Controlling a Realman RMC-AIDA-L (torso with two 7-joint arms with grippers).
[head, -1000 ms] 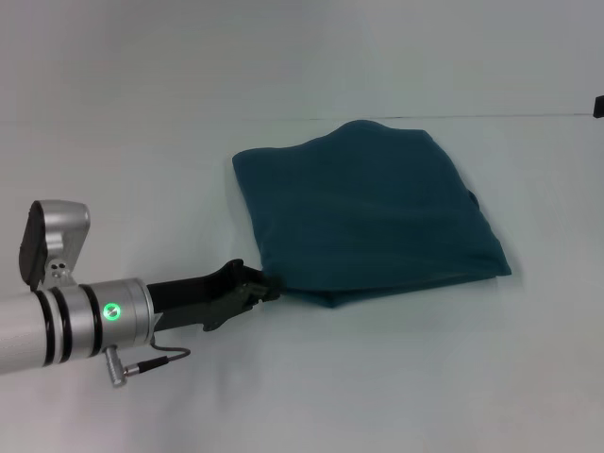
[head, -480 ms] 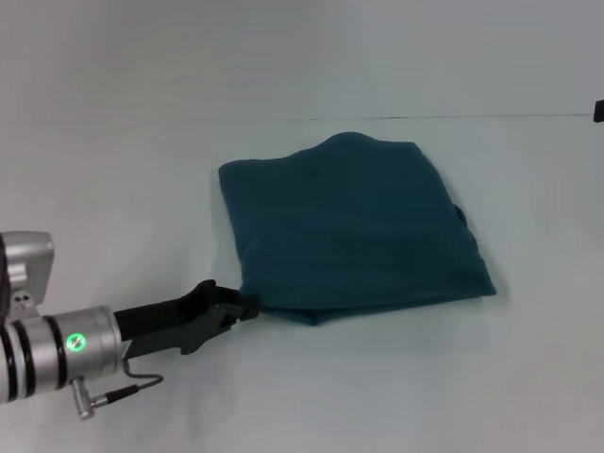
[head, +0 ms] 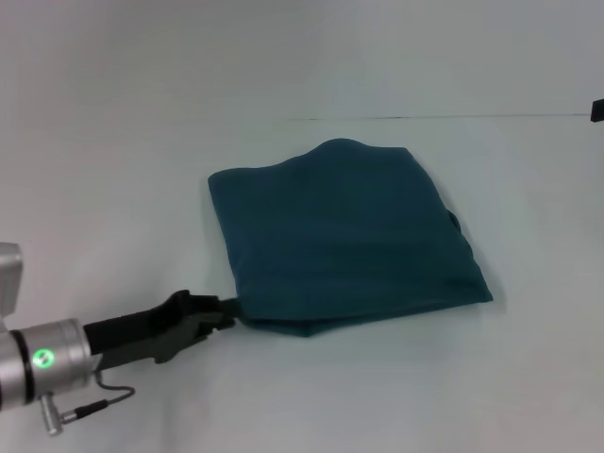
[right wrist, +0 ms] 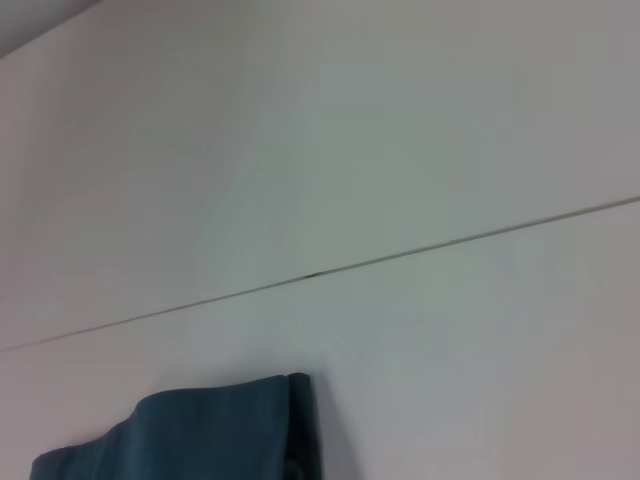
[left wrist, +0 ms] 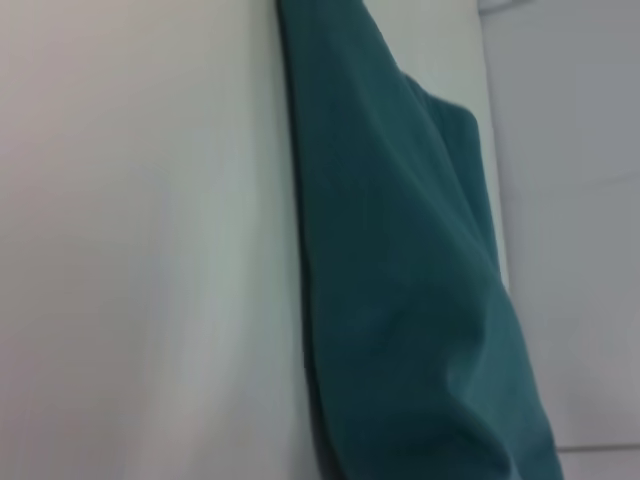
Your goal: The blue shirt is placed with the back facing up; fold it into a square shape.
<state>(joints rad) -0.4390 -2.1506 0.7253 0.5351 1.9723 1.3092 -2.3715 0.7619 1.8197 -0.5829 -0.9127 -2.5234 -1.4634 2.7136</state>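
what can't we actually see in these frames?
- Left gripper: head view shows it at the near-left corner of the folded, dark teal-blue shirt; its fingertips merge with the cloth, so grip is unclear.
- Left wrist view: only shirt fabric and the white table.
- Right gripper: in no view.
- Shirt's underside and fold layers: hidden.

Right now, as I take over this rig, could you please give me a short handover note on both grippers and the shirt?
Left gripper: low at the near-left corner of the plain dark teal-blue T-shirt, starting to open at that corner.
Right gripper: not in the head view; state unknown.
Shirt: on the white table, already folded into a compact, roughly square stack, though skewed, with the far edge wavy.
Done: the folds appear made.
Left: probably release the corner, square up the edges, withdraw the left arm.
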